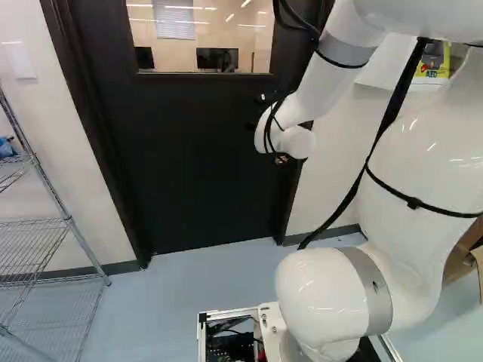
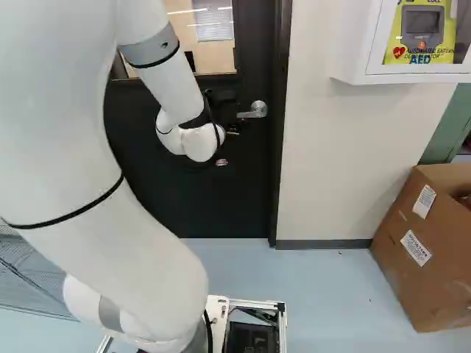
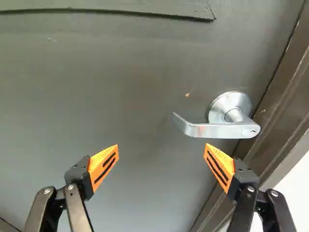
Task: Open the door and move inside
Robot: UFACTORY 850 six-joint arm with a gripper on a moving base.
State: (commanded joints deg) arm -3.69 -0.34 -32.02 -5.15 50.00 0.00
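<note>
Door: black, with a window (image 1: pixel 200 53) up top; we see it closed in its frame (image 2: pixel 282 73).
Arm (image 2: pixel 66 147): white, ours, reaching toward the door (image 1: pixel 196 151) on its handle side.
Wire shelving (image 1: pixel 69 220): by the wall, at the left of the left base view.
Cardboard box (image 2: pixel 401 279): on the floor, at the right of the right base view.
AED cabinet (image 2: pixel 358 44): wall-mounted, handle side of the door.
Claw (image 2: pixel 226 149): fingers spread well apart; we've got it near the door, below handle height.
Lever handle (image 3: pixel 217 129): silver, on the door near the frame, ahead of the claw, closer to the frame-side finger. They don't touch.
</note>
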